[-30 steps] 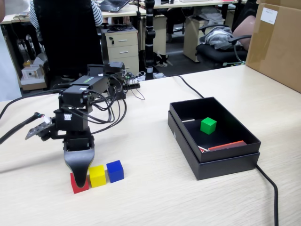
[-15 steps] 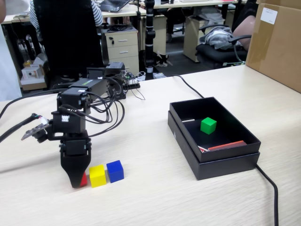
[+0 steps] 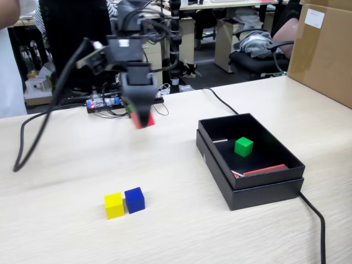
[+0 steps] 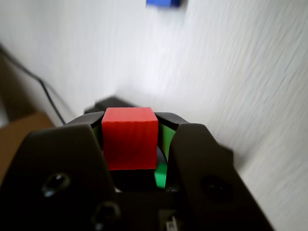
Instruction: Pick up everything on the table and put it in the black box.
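Above table (image 3: pixel 66 165), gripper (image 3: pixel 142 118) clenched on red cube (image 3: pixel 144 119) — swing to 4 o'clock, release only over black box (image 3: pixel 264 192).

No text, brand, number or sign can be read in either view. The clearest label-like thing is a white sticker (image 3: pixel 314 18) on the brown carton (image 3: pixel 324 55) at the upper right of the fixed view, and whatever is printed on it is too small to make out. The cubes and the black box (image 3: pixel 258 192) show plain faces with no markings.
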Available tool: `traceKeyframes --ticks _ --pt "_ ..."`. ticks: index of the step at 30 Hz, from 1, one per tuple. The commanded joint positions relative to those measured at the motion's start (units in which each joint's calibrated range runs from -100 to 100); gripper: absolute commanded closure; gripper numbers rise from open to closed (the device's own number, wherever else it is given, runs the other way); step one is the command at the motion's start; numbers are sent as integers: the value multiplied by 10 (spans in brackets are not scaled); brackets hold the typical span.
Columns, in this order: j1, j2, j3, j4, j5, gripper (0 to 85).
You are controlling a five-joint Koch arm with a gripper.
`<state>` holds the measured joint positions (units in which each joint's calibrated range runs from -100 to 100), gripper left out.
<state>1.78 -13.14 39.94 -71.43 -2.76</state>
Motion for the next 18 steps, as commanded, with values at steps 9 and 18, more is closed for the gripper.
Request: traceKeyframes --ticks 9,18 --pt "128 202 153 1 69 747" --pt "133 425 219 1 71 742"
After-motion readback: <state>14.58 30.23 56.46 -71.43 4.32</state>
